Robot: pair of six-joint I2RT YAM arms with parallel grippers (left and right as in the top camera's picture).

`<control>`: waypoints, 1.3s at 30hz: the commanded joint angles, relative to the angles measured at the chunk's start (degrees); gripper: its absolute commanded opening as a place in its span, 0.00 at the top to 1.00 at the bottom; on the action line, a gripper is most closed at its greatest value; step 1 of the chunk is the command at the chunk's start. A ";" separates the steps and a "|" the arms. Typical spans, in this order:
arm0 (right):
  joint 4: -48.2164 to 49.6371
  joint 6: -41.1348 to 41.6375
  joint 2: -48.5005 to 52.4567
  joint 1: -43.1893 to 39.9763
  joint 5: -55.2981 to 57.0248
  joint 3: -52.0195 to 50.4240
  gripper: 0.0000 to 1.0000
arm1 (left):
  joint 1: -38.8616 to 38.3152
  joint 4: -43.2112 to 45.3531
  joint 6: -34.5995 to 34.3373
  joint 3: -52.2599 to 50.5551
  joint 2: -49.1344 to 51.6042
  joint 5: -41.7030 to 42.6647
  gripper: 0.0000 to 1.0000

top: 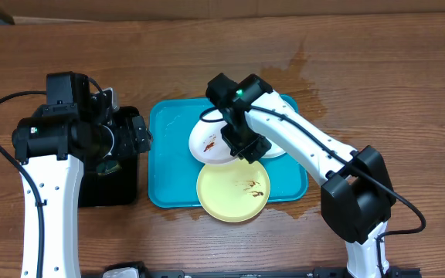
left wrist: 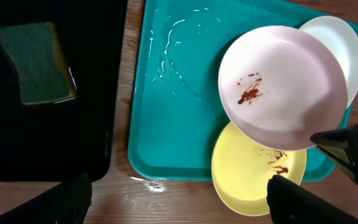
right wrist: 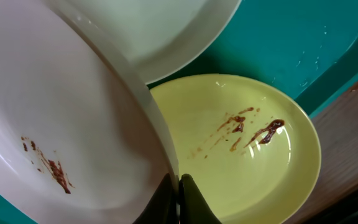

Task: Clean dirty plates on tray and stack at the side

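Note:
The turquoise tray (top: 168, 166) holds three plates. My right gripper (top: 246, 147) is shut on the rim of a white plate (top: 211, 141) with a brown smear and holds it tilted above the tray; the same plate shows in the right wrist view (right wrist: 61, 124) and the left wrist view (left wrist: 278, 81). A pale yellow plate (top: 230, 193) with brown smears lies at the tray's front edge, overhanging it (right wrist: 247, 149). A second white plate (top: 278, 151) lies behind, partly hidden. My left gripper (left wrist: 179, 199) is open and empty, above the table by the black tray.
A black tray (top: 110, 181) left of the turquoise tray holds a green-yellow sponge (left wrist: 39, 62). Water drops lie on the turquoise tray (left wrist: 173, 56) and a wet patch marks the wood (top: 300, 69) behind it. A cardboard edge (top: 222, 9) runs along the back.

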 commanded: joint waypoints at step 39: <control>26.34 -37.24 0.63 -0.09 0.96 -5.86 0.41 | 0.00 -1.01 -0.33 -0.22 0.35 -0.55 0.09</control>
